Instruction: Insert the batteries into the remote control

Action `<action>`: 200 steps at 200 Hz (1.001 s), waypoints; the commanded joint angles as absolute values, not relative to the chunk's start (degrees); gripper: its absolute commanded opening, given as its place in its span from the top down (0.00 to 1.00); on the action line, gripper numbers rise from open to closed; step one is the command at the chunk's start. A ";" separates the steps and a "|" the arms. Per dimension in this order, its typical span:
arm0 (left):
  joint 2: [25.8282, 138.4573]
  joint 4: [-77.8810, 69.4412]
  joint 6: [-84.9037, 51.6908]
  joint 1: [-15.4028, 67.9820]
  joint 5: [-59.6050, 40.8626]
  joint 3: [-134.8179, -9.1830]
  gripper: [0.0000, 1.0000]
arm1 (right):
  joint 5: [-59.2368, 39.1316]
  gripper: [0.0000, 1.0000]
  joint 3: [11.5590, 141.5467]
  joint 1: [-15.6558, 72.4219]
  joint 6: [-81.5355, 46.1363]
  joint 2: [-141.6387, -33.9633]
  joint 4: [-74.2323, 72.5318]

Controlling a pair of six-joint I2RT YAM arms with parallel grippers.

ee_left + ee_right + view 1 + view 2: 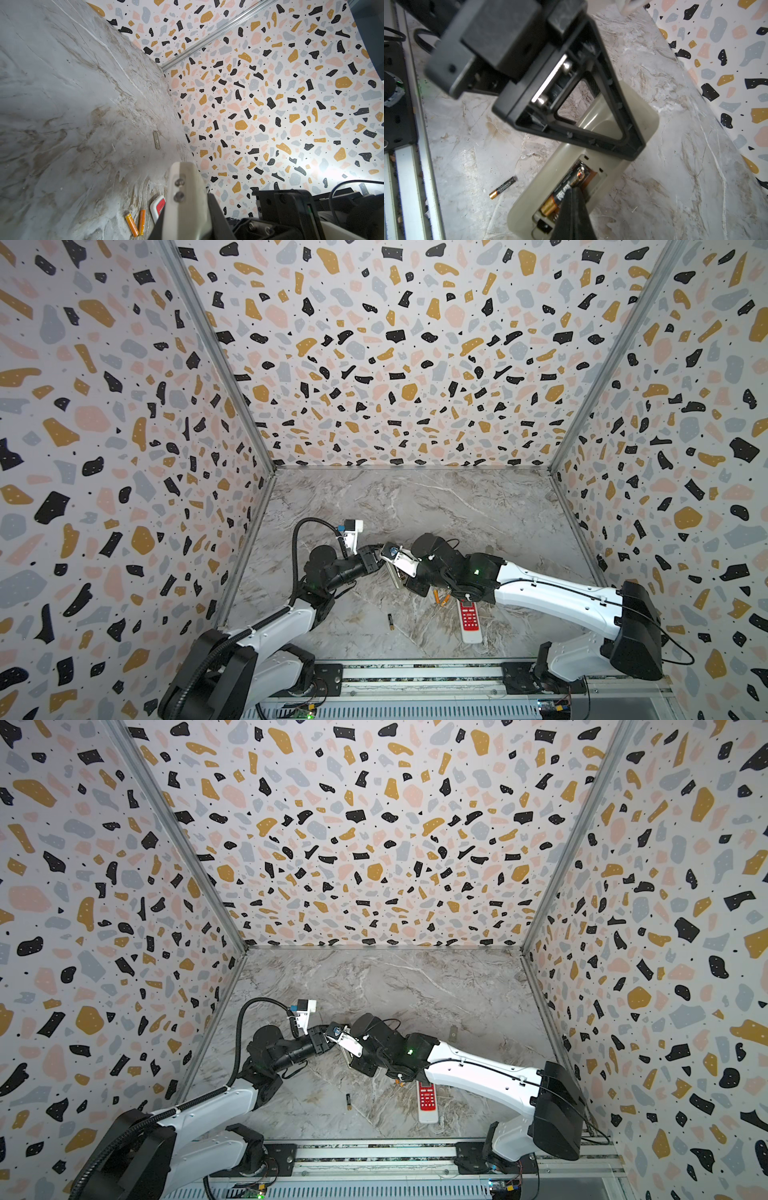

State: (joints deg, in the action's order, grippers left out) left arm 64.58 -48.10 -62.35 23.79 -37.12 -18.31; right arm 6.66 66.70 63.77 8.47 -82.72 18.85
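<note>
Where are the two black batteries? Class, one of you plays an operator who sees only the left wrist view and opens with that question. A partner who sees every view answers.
Observer: One black battery sits inside the opened back of the beige remote, as the right wrist view shows.
Operator: And the second?
Observer: The second black battery lies loose on the table, touching nothing.
Operator: Where is the right gripper?
Observer: The right gripper is shut, its tips on that seated battery.

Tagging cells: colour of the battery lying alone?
Battery: black, gold end; best in right wrist view.
</note>
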 commanded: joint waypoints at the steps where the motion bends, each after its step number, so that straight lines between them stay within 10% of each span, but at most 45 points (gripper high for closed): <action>1: 63.86 -53.09 -62.29 23.73 -38.41 -18.10 1.00 | 8.43 1.00 69.47 63.98 7.14 -83.42 19.21; 200: 60.43 -52.56 -61.61 22.86 -38.80 -17.84 1.00 | 8.76 1.00 72.51 66.03 8.24 -88.40 21.54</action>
